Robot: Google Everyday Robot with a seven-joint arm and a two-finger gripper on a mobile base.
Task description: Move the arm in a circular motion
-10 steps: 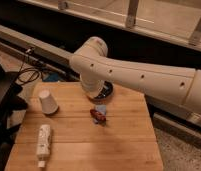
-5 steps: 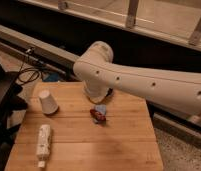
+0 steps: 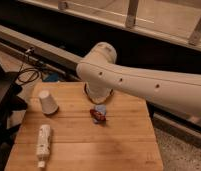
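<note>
The arm (image 3: pixel 144 85), thick and cream-white with small dark holes along its side, reaches in from the right over the wooden table (image 3: pixel 119 145). Its rounded elbow (image 3: pixel 101 55) sits above the table's far edge. From the elbow a short segment (image 3: pixel 99 92) points down, ending well above the tabletop. The gripper is hidden behind and below that segment, over the table's far middle, and it is nearly shut. It most likely holds something small, hidden from view.
A small red and blue object (image 3: pixel 98 114) lies below the arm's lower end. At the left stand an upturned white paper cup (image 3: pixel 48 102) and a lying white bottle (image 3: pixel 43 144). Dark gear and cables (image 3: pixel 24 75) crowd the left side. A rail (image 3: pixel 54 55) runs behind the table.
The arm's elbow has drifted slightly to the right and its lower segment a little toward the table's middle. The objects on the table have not moved.
</note>
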